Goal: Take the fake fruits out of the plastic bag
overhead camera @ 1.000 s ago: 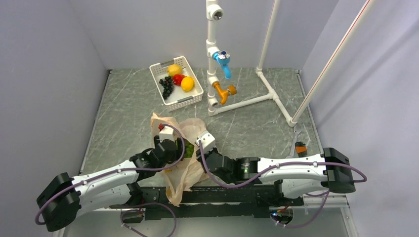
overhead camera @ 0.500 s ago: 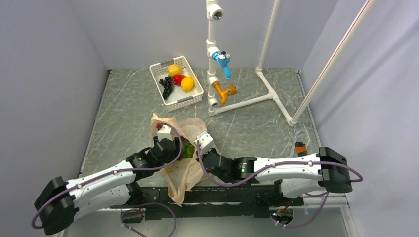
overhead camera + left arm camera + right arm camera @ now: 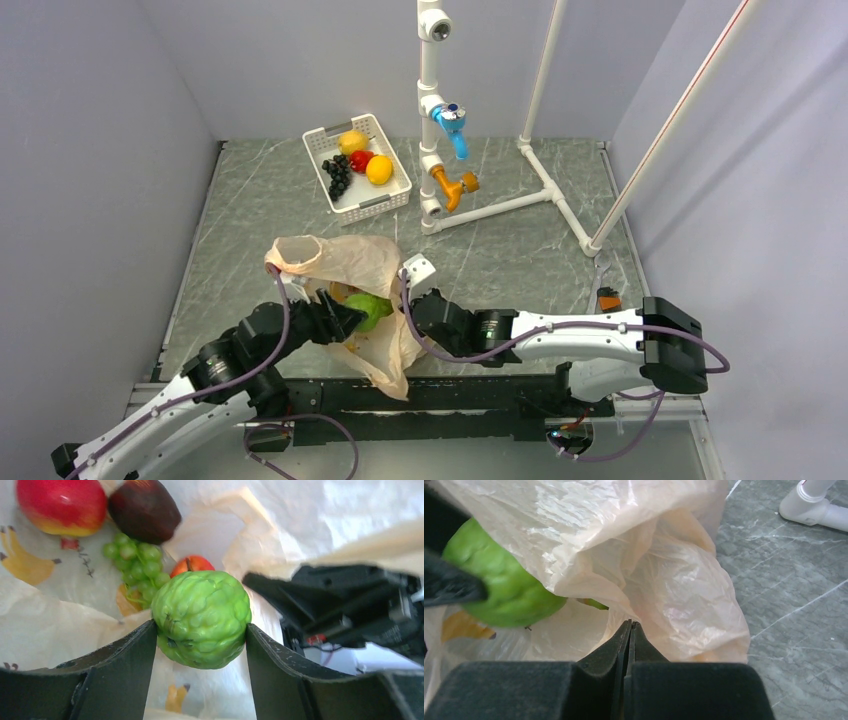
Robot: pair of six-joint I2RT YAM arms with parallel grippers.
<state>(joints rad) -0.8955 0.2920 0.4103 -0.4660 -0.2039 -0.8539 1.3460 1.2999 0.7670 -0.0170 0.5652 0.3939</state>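
The peach-orange plastic bag (image 3: 355, 262) lies at the table's near middle, its mouth open between the arms. My left gripper (image 3: 200, 627) is shut on the round green fruit (image 3: 201, 618) and holds it at the bag's mouth (image 3: 368, 308). Inside the bag lie a red pomegranate (image 3: 61, 505), a dark maroon fruit (image 3: 144, 510), a green grape bunch (image 3: 137, 562) and a partly hidden orange-red fruit (image 3: 192, 564). My right gripper (image 3: 630, 625) is shut on a fold of the bag (image 3: 674, 600), just right of the green fruit (image 3: 504, 587).
A white basket (image 3: 385, 205) at the back left holds a lemon, an orange fruit, a red fruit and black grapes. A white PVC pipe frame (image 3: 430, 150) with blue and orange taps stands behind the bag. Walls close both sides.
My left gripper has risen with the green fruit in its jaws. The bag's mouth has lifted and spread to the left. The right gripper keeps its hold.
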